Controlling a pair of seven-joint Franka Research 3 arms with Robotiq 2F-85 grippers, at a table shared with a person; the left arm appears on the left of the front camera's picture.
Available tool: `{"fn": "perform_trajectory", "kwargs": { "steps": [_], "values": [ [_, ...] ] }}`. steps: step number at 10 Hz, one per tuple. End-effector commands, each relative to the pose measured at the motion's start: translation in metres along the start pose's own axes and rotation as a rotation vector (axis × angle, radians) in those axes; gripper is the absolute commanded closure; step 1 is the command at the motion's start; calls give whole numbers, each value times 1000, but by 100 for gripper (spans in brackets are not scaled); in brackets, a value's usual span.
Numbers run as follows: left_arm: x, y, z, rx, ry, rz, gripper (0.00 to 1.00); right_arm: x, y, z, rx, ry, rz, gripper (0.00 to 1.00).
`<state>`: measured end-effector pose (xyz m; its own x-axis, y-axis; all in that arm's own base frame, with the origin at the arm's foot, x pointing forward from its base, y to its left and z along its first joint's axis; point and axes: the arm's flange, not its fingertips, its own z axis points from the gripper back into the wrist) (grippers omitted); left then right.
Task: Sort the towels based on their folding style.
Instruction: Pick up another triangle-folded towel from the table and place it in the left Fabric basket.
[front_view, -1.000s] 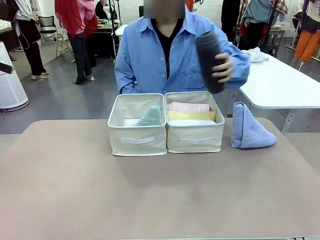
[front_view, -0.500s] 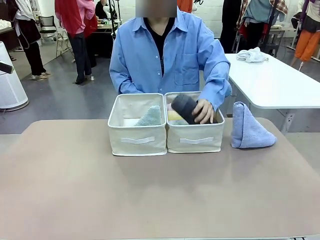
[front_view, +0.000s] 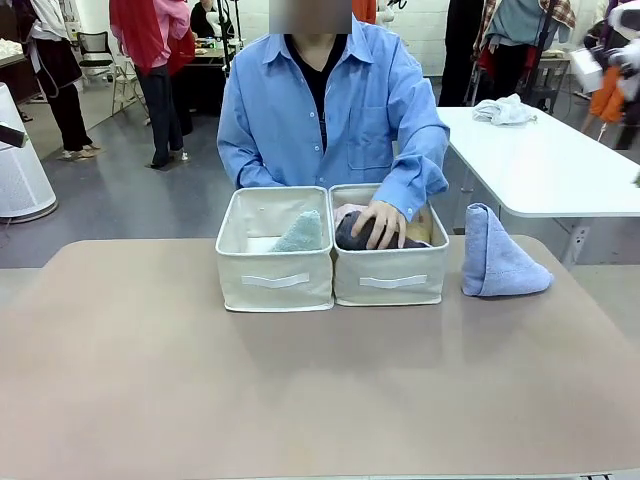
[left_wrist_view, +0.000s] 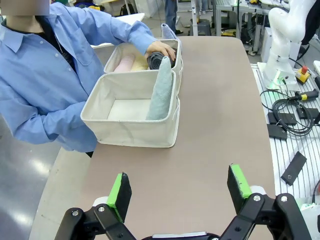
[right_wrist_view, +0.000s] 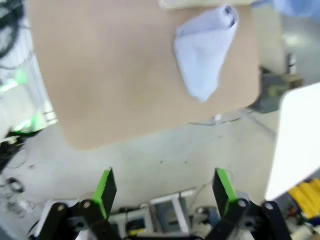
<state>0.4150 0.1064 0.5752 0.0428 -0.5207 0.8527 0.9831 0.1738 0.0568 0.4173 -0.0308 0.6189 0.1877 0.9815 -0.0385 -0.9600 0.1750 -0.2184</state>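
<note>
A person's hand (front_view: 382, 221) presses a dark grey rolled towel (front_view: 358, 234) into the right beige bin (front_view: 390, 275), on top of pink and yellow rolls (left_wrist_view: 125, 63). A grey-green cone towel (front_view: 299, 233) stands in the left bin (front_view: 273, 280); it also rises upright in the left wrist view (left_wrist_view: 160, 89). A light blue cone towel (front_view: 494, 256) sits on the table right of the bins, also under the right wrist camera (right_wrist_view: 205, 51). My left gripper (left_wrist_view: 178, 192) is open above the table, well short of the bins. My right gripper (right_wrist_view: 164, 188) is open past the table's edge.
The brown table (front_view: 300, 380) has wide free room in front of the bins. A white table (front_view: 550, 165) with a whitish rag (front_view: 503, 109) stands at the back right. Cables and boxes (left_wrist_view: 290, 115) lie beside the table in the left wrist view.
The person brought the dark grey roll down from chest height into the right bin and now holds it there. My right gripper has moved sideways and turned, still open; the left has not changed.
</note>
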Motion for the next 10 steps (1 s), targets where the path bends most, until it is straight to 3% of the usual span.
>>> {"fn": "perform_trajectory", "kwargs": {
  "steps": [1, 2, 4, 6, 7, 10],
  "values": [
    [1, 0, 2, 3, -4, -4, 0, 12, -17, -14, -45, -100, 15, 0],
    [1, 0, 2, 3, -4, -4, 0, 19, -24, -19, -58, -141, 28, 0],
    [1, 0, 2, 3, -4, -4, 0, 29, -30, -28, 50, -220, 30, 0],
    [1, 0, 2, 3, -4, -4, 0, 11, -17, -22, 37, -256, 0, 0],
    [1, 0, 2, 3, -4, -4, 0, 34, -24, -32, 21, -204, 9, 0],
    [1, 0, 2, 3, -4, -4, 0, 34, -24, -32, 21, -204, 9, 0]
  ]
}}
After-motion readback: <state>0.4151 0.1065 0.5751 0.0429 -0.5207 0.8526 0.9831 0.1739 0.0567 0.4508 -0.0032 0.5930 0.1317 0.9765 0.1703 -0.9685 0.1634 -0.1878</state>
